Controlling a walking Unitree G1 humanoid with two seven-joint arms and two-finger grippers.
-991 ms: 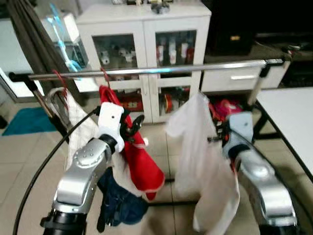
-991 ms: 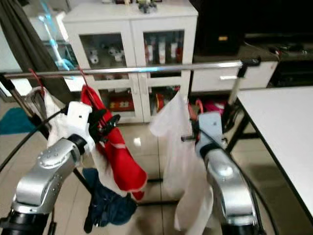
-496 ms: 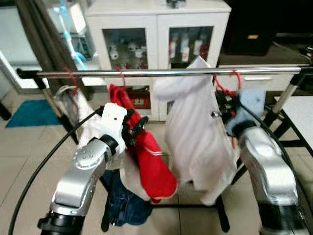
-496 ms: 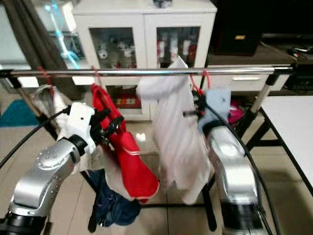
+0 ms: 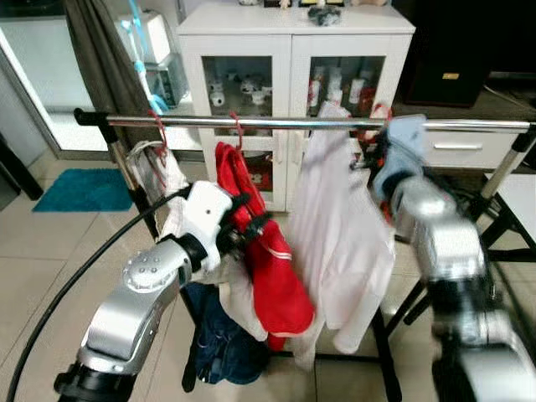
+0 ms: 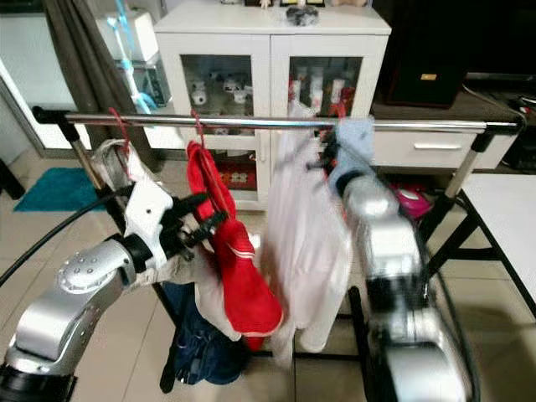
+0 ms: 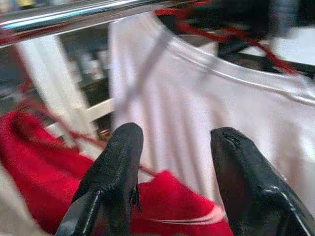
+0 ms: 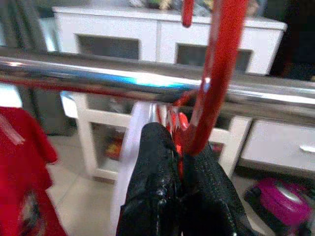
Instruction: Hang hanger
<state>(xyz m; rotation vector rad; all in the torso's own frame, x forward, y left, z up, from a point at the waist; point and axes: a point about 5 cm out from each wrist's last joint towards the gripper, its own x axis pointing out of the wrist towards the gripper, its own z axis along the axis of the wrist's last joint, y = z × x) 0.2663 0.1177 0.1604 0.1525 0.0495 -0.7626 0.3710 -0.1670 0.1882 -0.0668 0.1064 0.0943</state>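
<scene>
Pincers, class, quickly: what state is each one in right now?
Left pincer: open, holding nothing, beside the red garment.
Right pincer: closed on the red hanger.

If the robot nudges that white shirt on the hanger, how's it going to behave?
Probably floppy: the white shirt drapes in loose folds. It looks thin and light, so it would likely sway. The right gripper pinches only its red hanger near the rail, so the shirt hangs free.

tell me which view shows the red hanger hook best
The right wrist view: the red hanger hook rises close up from the shut right gripper, crossing the chrome rail. In the eye views it is a small red blur at the rail; the left wrist view catches red wire above the white shirt.
</scene>
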